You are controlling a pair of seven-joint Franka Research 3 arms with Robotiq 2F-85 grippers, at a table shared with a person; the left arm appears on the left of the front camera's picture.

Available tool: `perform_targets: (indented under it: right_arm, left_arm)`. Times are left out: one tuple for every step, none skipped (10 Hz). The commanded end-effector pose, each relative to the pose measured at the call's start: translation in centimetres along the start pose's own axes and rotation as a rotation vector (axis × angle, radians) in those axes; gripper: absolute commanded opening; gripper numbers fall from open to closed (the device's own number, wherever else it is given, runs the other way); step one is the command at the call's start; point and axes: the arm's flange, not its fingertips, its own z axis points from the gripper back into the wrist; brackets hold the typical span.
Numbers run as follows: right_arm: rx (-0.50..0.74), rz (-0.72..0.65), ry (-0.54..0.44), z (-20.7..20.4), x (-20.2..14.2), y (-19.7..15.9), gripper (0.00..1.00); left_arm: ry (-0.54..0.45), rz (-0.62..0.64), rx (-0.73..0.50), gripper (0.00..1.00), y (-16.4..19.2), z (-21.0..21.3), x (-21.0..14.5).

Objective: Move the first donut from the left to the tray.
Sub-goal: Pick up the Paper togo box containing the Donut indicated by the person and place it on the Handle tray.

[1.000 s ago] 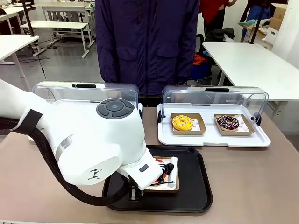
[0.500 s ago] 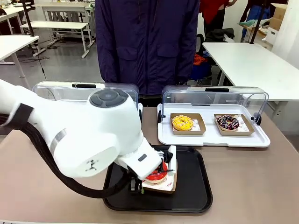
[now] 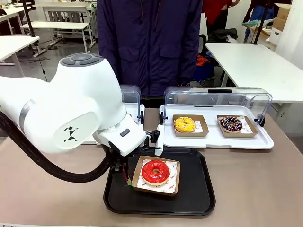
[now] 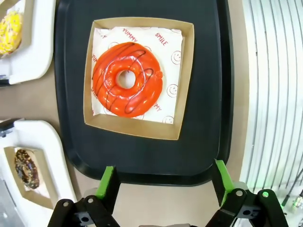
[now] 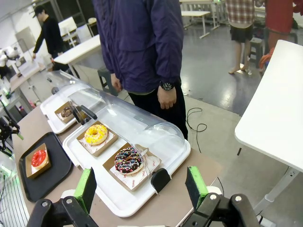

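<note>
The left arm's fingers (image 4: 110, 182) are spread with nothing between them, hanging above the tray's (image 4: 208, 94) left edge — the red donut (image 4: 127, 79) lies straight ahead of them in its cardboard square on the tray, apart from them. The right fingers (image 5: 86, 185), also spread and empty, are well away beside the lidded white trays, so the left arm is nearer.

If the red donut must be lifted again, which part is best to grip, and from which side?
Probably the brown cardboard square, not the red donut: its low raised wall gives the fingers an edge, and the icing stays untouched. Come from above onto a side wall; it lies flat on the black tray.
</note>
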Motion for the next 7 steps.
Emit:
perform_targets:
  right_arm:
    - [0.001,0.006,-0.002,-0.05,0.26,0.17,1.0]
    - [0.001,0.006,-0.002,-0.05,0.26,0.17,1.0]
    - [0.001,0.006,-0.002,-0.05,0.26,0.17,1.0]
    - [0.001,0.006,-0.002,-0.05,0.26,0.17,1.0]
    - [0.001,0.006,-0.002,-0.05,0.26,0.17,1.0]
    - [0.001,0.006,-0.002,-0.05,0.26,0.17,1.0]
    - [0.001,0.006,-0.002,-0.05,0.26,0.17,1.0]
  left_arm:
    - [0.001,0.006,0.006,1.0,-0.28,-0.87,0.52]
    - [0.001,0.006,0.006,1.0,-0.28,-0.87,0.52]
    - [0.001,0.006,0.006,1.0,-0.28,-0.87,0.52]
    - [0.001,0.006,0.006,1.0,-0.28,-0.87,0.52]
    - [0.001,0.006,0.006,1.0,-0.28,-0.87,0.52]
    - [0.001,0.006,0.006,1.0,-0.28,-0.87,0.52]
    - [0.001,0.006,0.006,1.0,-0.28,-0.87,0.52]
